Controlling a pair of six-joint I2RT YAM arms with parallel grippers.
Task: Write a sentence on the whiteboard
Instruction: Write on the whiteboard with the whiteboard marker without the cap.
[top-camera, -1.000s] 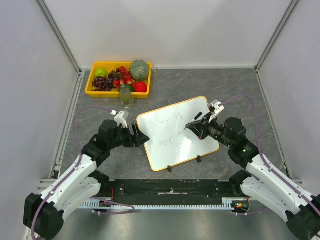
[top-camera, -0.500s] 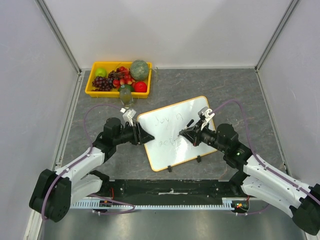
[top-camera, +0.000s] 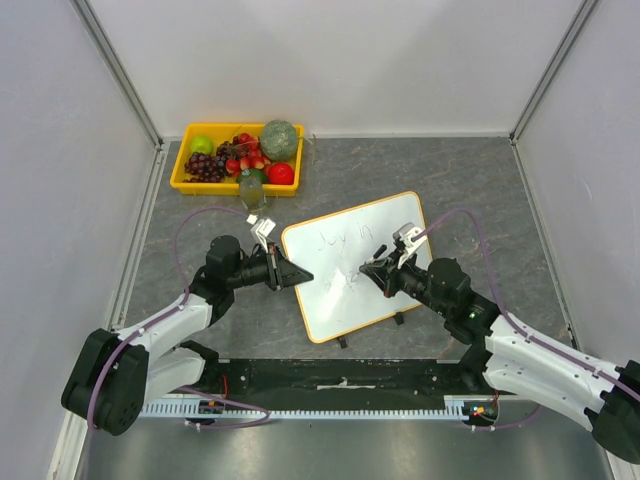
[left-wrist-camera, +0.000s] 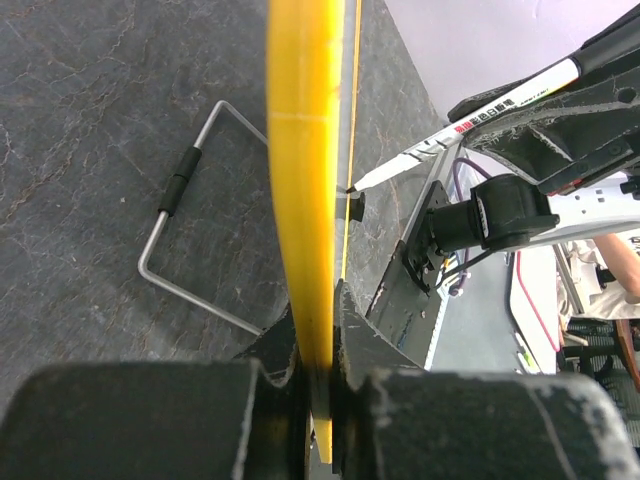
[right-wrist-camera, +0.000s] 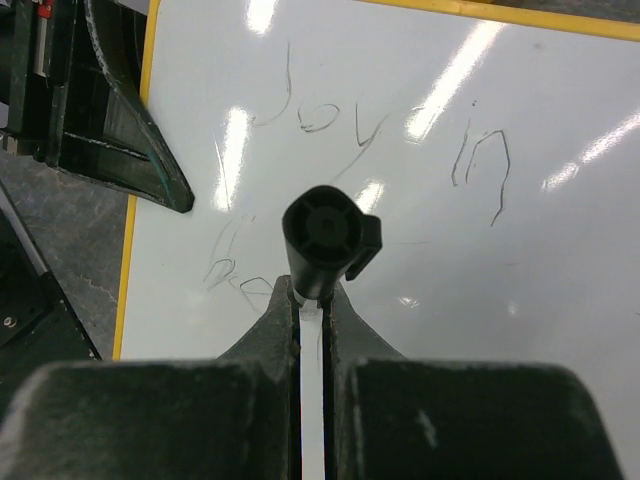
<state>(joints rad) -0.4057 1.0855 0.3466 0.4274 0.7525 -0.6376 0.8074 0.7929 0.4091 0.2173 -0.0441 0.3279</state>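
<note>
White and yellow-framed, the whiteboard (top-camera: 390, 225) sits mid-table between our arms. We have the left gripper (top-camera: 290, 272) clenched on its left frame edge, in our judgement to steady it against pen pressure. Our right gripper (top-camera: 385, 275) is clamped on the marker (left-wrist-camera: 480, 110), tip at the board, where the sentence (right-wrist-camera: 368, 135) reads "Joy in" with a second line begun.

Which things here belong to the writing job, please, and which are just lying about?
Job: whiteboard, clamped by left gripper; marker, held by right gripper; the sentence begun on the board.
Lying about: yellow fruit tray; small glass jar beside it.
</note>
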